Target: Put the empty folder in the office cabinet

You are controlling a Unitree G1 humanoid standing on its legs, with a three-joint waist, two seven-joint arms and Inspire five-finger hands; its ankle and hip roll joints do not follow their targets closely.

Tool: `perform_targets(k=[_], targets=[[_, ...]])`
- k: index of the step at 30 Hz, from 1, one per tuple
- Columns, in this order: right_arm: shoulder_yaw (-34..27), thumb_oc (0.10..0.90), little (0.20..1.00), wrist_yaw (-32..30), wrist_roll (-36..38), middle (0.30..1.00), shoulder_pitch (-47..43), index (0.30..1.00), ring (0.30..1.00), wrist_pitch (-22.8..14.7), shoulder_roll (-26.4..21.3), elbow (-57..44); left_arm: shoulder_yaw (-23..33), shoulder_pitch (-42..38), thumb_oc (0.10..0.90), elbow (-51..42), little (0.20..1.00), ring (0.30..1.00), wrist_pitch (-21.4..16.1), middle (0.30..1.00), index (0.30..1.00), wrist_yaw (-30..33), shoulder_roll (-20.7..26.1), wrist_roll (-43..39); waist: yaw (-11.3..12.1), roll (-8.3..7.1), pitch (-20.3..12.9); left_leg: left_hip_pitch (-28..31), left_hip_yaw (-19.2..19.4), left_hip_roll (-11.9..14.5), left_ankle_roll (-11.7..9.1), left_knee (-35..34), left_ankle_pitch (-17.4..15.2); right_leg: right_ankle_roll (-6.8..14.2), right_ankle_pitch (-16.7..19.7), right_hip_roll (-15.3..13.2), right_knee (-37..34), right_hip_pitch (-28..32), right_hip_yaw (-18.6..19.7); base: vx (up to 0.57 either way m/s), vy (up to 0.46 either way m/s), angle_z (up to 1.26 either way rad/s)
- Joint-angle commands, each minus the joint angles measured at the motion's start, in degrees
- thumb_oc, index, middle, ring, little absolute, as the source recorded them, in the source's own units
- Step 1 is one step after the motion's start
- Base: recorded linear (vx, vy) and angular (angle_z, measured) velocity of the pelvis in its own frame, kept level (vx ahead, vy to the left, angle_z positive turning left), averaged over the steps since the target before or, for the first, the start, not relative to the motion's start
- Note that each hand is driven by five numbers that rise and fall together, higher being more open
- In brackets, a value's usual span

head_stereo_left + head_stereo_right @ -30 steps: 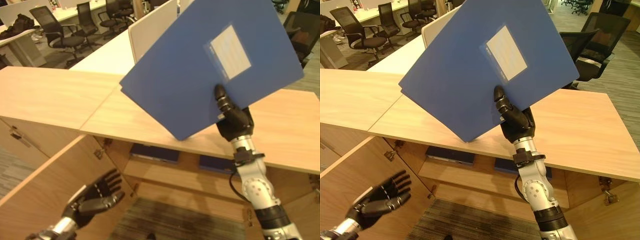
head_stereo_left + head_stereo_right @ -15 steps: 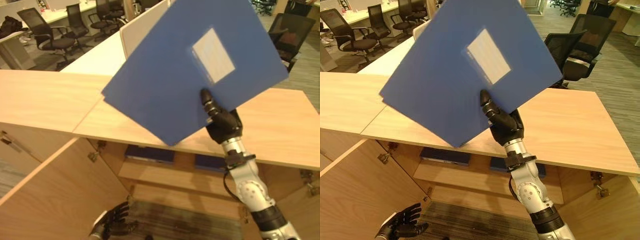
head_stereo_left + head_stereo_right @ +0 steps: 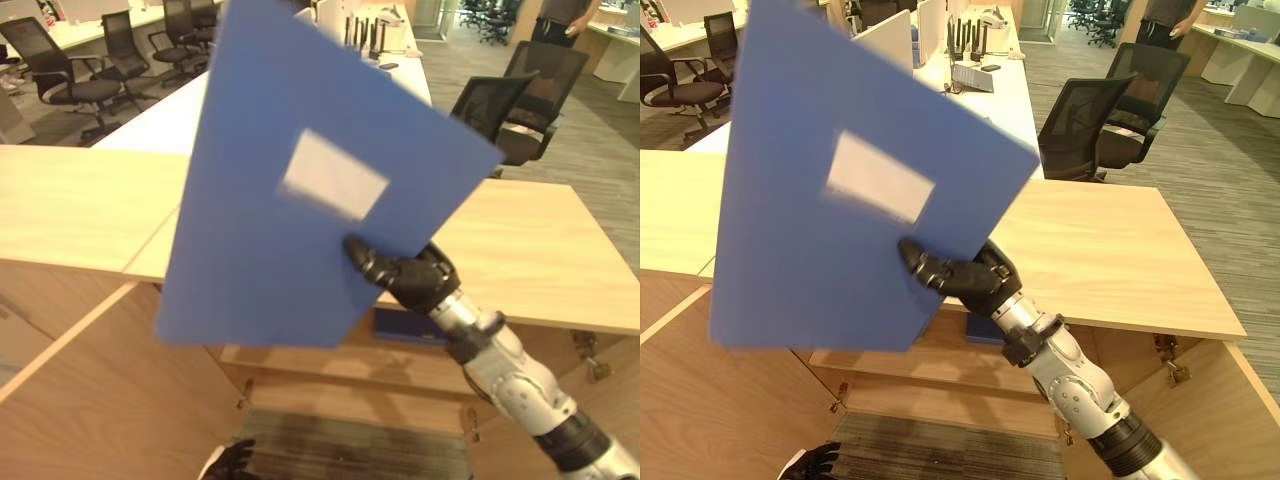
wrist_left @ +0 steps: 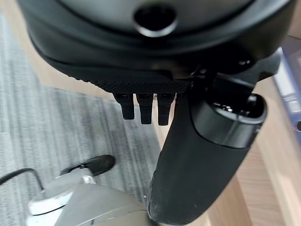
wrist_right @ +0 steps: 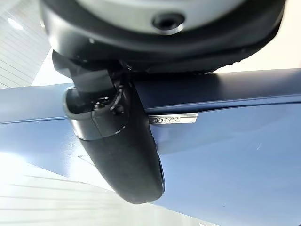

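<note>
Folder (image 3: 290, 200): pinched in the right hand (image 3: 415, 280), thumb on its near face, fingers behind it; held tilted above the cabinet's worktop (image 3: 530, 250).
Worktop: behind and below the fingers, extending to both sides.
Shelf (image 3: 400, 365): inside the cabinet, below the fingers, under the worktop.
Cabinet door (image 3: 90, 390): open, left of the fingers.
Left hand (image 3: 232, 462): low, beside the door.
Office chair (image 3: 500, 100): behind the worktop, right of the folder.
</note>
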Motion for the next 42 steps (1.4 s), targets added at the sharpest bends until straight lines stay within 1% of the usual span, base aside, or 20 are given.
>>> perform_targets(k=[1, 4, 5, 8, 10, 14, 15, 16, 19, 20, 22, 23, 26, 28, 29, 30, 31, 38, 39, 42], targets=[[-2.47, 0.400, 0.300, 3.78, 3.93, 0.300, -8.78, 0.300, 0.300, -5.39, 2.15, -10.09, -2.20, -4.71, 0.800, 3.13, 0.900, 0.900, -2.24, 0.900, 0.900, 0.73, 2.60, 1.99, 0.21, -1.77, -2.10, -0.89, -2.10, 1.27, -0.10, 0.85, -0.44, 4.15, -5.61, -3.62, 6.86, -1.34, 2.22, 0.00, 0.000, 0.00], [-0.32, 0.400, 0.300, 4.38, 1.80, 0.300, -9.54, 0.300, 0.300, -3.57, -2.34, -9.29, -1.06, -4.43, 0.800, 5.45, 0.900, 0.900, -1.62, 0.900, 0.900, 0.55, 3.01, 2.20, -0.09, -1.74, -2.23, -0.72, -1.92, 1.45, -0.31, 0.90, -0.47, 4.10, -5.79, -3.50, 7.13, -1.42, 2.41, 0.00, 0.000, -0.02], [0.26, 0.400, 0.300, 4.53, -2.53, 0.300, -9.14, 0.300, 0.300, -2.54, -4.31, -8.23, -0.20, -4.33, 0.800, 5.91, 0.900, 0.900, -1.47, 0.900, 0.900, 0.19, 2.98, 1.60, -0.30, -1.65, -2.19, -0.71, -1.86, 1.54, -0.38, 0.92, -0.45, 4.10, -5.87, -3.52, 7.19, -1.50, 2.36, 0.00, 0.003, -0.06], [0.77, 0.400, 0.300, 4.43, -8.35, 0.300, -7.09, 0.300, 0.300, -1.56, -6.05, -5.83, 0.37, -4.30, 0.800, 7.10, 0.900, 0.900, -1.31, 0.900, 0.900, 0.04, 2.56, 1.55, -0.58, -1.49, -2.08, -0.62, -1.86, 1.58, -0.43, 0.86, -0.44, 4.12, -5.92, -3.53, 7.22, -1.55, 2.20, 0.00, 0.002, -0.03], [0.52, 0.400, 0.300, 4.02, -12.52, 0.300, -4.73, 0.300, 0.300, -1.84, -5.84, -4.62, 0.45, -4.34, 0.800, 7.34, 0.900, 0.900, -1.24, 0.900, 0.900, 0.04, 2.44, 1.75, -0.71, -1.31, -2.05, -0.58, -1.84, 1.62, -0.46, 0.85, -0.50, 4.11, -5.97, -3.56, 7.28, -1.54, 2.13, 0.00, 0.000, 0.00], [0.83, 0.400, 0.300, 2.56, -17.18, 0.300, -2.40, 0.300, 0.300, -1.44, -3.35, -0.47, 0.19, -4.28, 0.800, 8.02, 0.900, 0.900, -0.96, 0.900, 0.900, 0.07, 1.98, 1.54, -0.72, -1.09, -1.96, -0.51, -1.88, 1.63, -0.43, 0.88, -0.54, 4.02, -6.02, -3.58, 7.34, -1.50, 2.18, 0.00, 0.000, 0.00], [1.18, 0.400, 0.300, 2.05, -19.85, 0.300, -1.60, 0.300, 0.300, -1.41, -2.10, 1.39, 0.00, -4.42, 0.800, 8.32, 0.900, 0.900, -0.74, 0.900, 0.900, 0.31, 1.91, 1.84, -0.73, -1.03, -1.96, -0.50, -1.91, 1.63, -0.43, 0.90, -0.55, 3.97, -6.00, -3.60, 7.30, -1.47, 2.13, 0.00, 0.000, 0.00], [1.62, 0.400, 0.300, 1.43, -25.54, 0.300, -0.83, 0.300, 0.300, -1.46, -0.95, 4.38, -0.26, -4.55, 0.800, 8.57, 0.900, 0.900, -0.49, 0.900, 0.900, 0.41, 1.69, 2.05, -0.69, -0.89, -1.91, -0.57, -1.98, 1.61, -0.40, 0.89, -0.54, 3.96, -6.09, -3.60, 7.32, -1.47, 2.06, 0.00, 0.000, 0.00], [2.58, 0.400, 0.300, -0.21, -35.36, 0.300, 0.74, 0.300, 0.300, -1.93, 1.01, 10.35, -0.70, -4.68, 0.800, 8.68, 0.900, 0.900, -0.40, 0.900, 0.900, 0.91, 1.42, 2.59, -0.55, -0.77, -1.82, -0.71, -2.12, 1.55, -0.33, 0.93, -0.51, 3.90, -6.23, -3.58, 7.35, -1.34, 1.70, 0.00, 0.000, 0.00], [3.66, 0.400, 0.300, -1.17, -41.77, 0.300, 1.16, 0.300, 0.300, -2.17, 2.27, 14.42, -1.29, -4.63, 0.800, 8.73, 0.900, 0.900, -0.36, 0.900, 0.900, 1.10, 1.14, 3.01, -0.30, -0.61, -1.76, -0.79, -2.26, 1.48, -0.30, 0.97, -0.53, 3.89, -6.29, -3.62, 7.28, -1.26, 1.50, 0.00, 0.000, 0.00], [4.40, 0.400, 0.300, -1.91, -46.34, 0.300, 1.75, 0.300, 0.300, -2.55, 3.60, 17.06, -1.69, -4.65, 0.800, 8.78, 0.900, 0.900, -0.31, 0.900, 0.900, 1.42, 1.14, 3.36, -0.21, -0.60, -1.64, -0.91, -2.45, 1.44, -0.25, 1.06, -0.55, 3.85, -6.34, -3.61, 7.26, -1.16, 1.40, 0.00, 0.000, 0.00], [4.44, 0.400, 0.300, -1.94, -46.46, 0.300, 1.74, 0.300, 0.300, -2.65, 3.72, 17.20, -1.70, -4.63, 0.800, 8.78, 0.900, 0.900, -0.32, 0.900, 0.900, 1.44, 1.16, 3.36, -0.22, -0.62, -1.66, -0.91, -2.46, 1.44, -0.25, 1.07, -0.56, 3.85, -6.34, -3.61, 7.25, -1.14, 1.39, 0.00, 0.000, 0.00], [5.67, 0.400, 0.300, -2.79, -51.20, 0.300, 2.45, 0.300, 0.300, -2.60, 6.16, 22.78, -2.53, -4.67, 0.800, 8.83, 0.900, 0.900, -0.42, 0.900, 0.900, 1.77, 1.11, 3.82, -0.01, -0.48, -1.61, -1.01, -2.76, 1.37, -0.20, 1.09, -0.59, 3.80, -6.45, -3.63, 7.25, -1.04, 1.16, 0.00, 0.004, 0.01], [6.92, 0.400, 0.300, -3.97, -58.50, 0.300, 2.72, 0.300, 0.300, -2.36, 7.78, 28.45, -3.13, -4.60, 0.800, 8.52, 0.900, 0.900, -0.22, 0.900, 0.900, 1.84, 1.00, 4.04, 0.18, -0.37, -1.52, -1.11, -2.91, 1.29, -0.13, 1.14, -0.58, 3.75, -6.60, -3.66, 7.32, -0.99, 0.98, 0.00, 0.013, 0.06], [6.99, 0.400, 0.300, -4.07, -58.69, 0.300, 2.68, 0.300, 0.300, -2.50, 7.96, 28.69, -3.13, -4.57, 0.800, 8.51, 0.900, 0.900, -0.21, 0.900, 0.900, 1.86, 1.02, 4.04, 0.15, -0.40, -1.54, -1.11, -2.93, 1.29, -0.13, 1.15, -0.59, 3.75, -6.62, -3.66, 7.34, -0.99, 0.96, 0.01, 0.008, 0.07], [7.35, 0.400, 0.300, -4.87, -62.81, 0.300, 3.15, 0.300, 0.300, -2.32, 8.57, 32.32, -3.52, -4.56, 0.800, 8.38, 0.900, 0.900, -0.20, 0.900, 0.900, 1.97, 0.95, 4.23, 0.27, -0.36, -1.56, -1.14, -3.02, 1.23, -0.10, 1.16, -0.59, 3.78, -6.63, -3.68, 7.33, -0.91, 0.83, 0.00, 0.004, 0.08], [7.51, 0.400, 0.300, -5.52, -64.93, 0.300, 3.27, 0.300, 0.300, -2.27, 9.33, 34.93, -3.74, -4.60, 0.800, 8.40, 0.900, 0.900, -0.20, 0.900, 0.900, 1.91, 0.95, 4.23, 0.29, -0.38, -1.55, -1.18, -3.09, 1.18, -0.08, 1.18, -0.60, 3.78, -6.68, -3.65, 7.37, -0.88, 0.77, 0.00, 0.007, 0.09], [8.58, 0.400, 0.300, -8.20, -76.40, 0.300, 5.56, 0.300, 0.300, -1.55, 11.68, 47.37, -4.85, -4.70, 0.800, 8.42, 0.900, 0.900, -0.20, 0.900, 0.900, 1.73, 0.84, 4.02, 0.56, -0.45, -1.48, -1.32, -3.63, 0.81, 0.14, 1.33, -0.71, 3.66, -6.92, -3.61, 7.44, -0.55, 0.43, 0.00, 0.005, 0.03], [7.49, 0.400, 0.300, -9.58, -75.99, 0.300, 6.32, 0.300, 0.300, -1.00, 12.92, 51.63, -5.37, -4.79, 0.800, 8.35, 0.900, 0.900, -0.15, 0.900, 0.900, 1.68, 0.68, 4.02, 0.52, -0.33, -1.48, -1.33, -3.71, 0.75, 0.17, 1.29, -0.68, 3.69, -6.92, -3.65, 7.47, -0.52, 0.36, 0.02, 0.009, 0.04], [6.21, 0.400, 0.300, -10.58, -73.96, 0.300, 6.40, 0.300, 0.300, -1.05, 14.21, 54.20, -5.76, -4.84, 0.800, 8.44, 0.900, 0.900, -0.10, 0.900, 0.900, 1.58, 0.67, 3.63, 0.60, -0.37, -1.45, -1.36, -3.80, 0.65, 0.22, 1.29, -0.66, 3.70, -6.90, -3.64, 7.49, -0.55, 0.34, 0.00, 0.000, 0.00]])
